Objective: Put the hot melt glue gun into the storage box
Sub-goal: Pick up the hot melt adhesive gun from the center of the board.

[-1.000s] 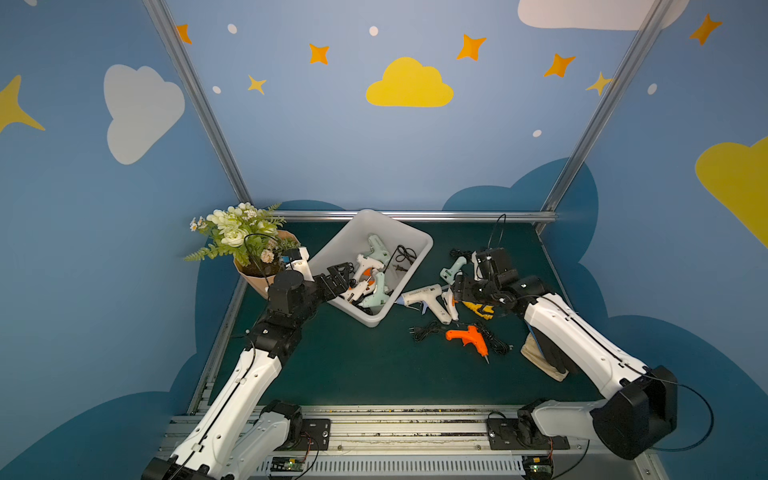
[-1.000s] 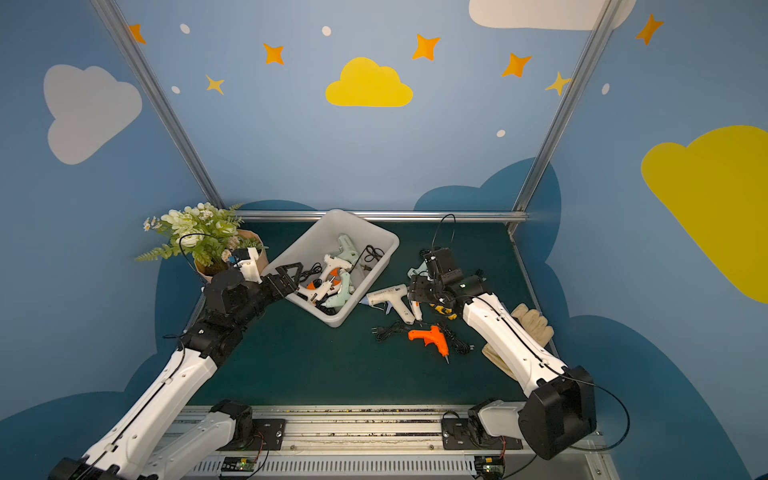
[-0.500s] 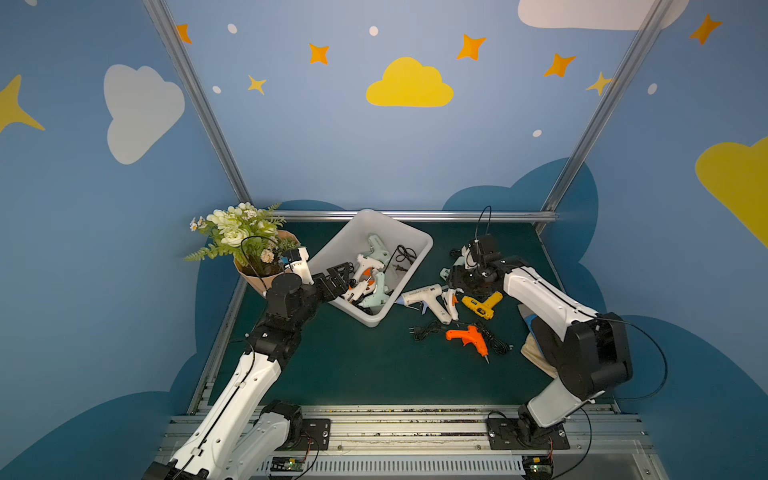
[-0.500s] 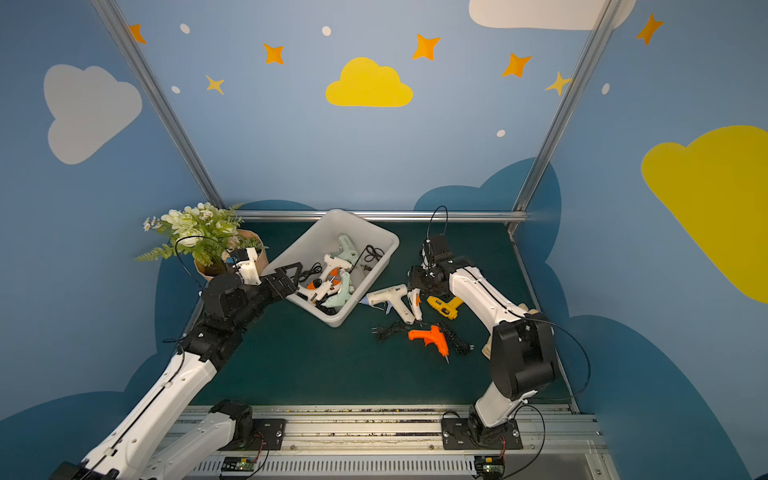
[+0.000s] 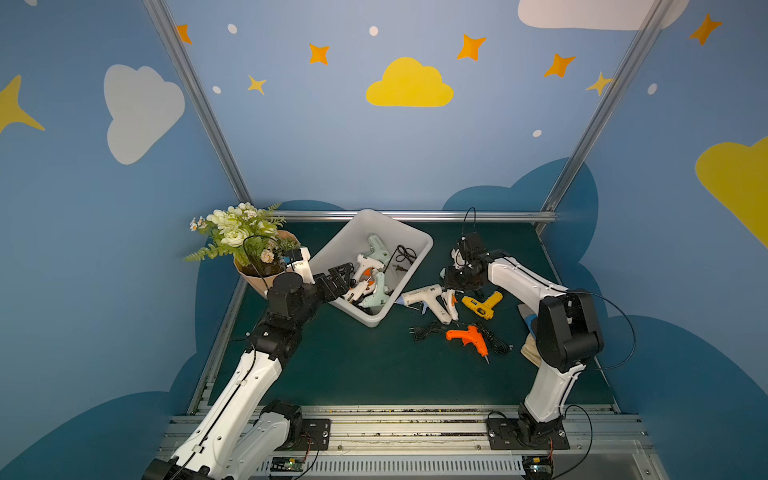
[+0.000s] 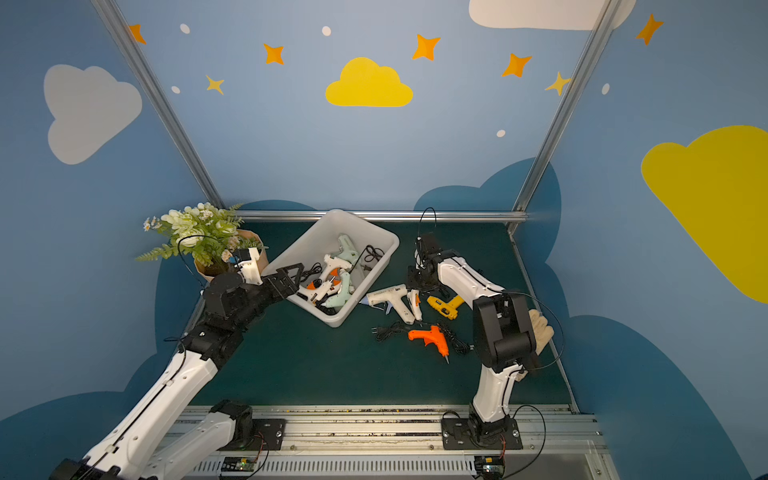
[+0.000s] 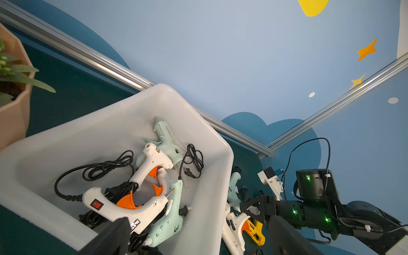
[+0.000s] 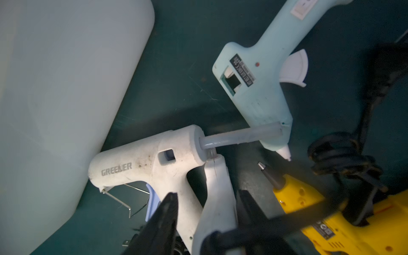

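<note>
The right gripper [image 8: 206,194] straddles the small white glue gun [image 8: 218,181] lying between its jaws, with the storage box [image 8: 55,88] near on one side. Whether they pinch it I cannot tell. It is probably light, stiff and slick (hard shell, nothing to crush), so grip across the narrow body.

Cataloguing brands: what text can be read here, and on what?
"GREENER": on the white plastic glue gun.
Black label on the pale blue glue gun: too small to read.
Sticker on the yellow glue gun: too small.
Lettering on the mint glue gun in the white storage box: blurred.
</note>
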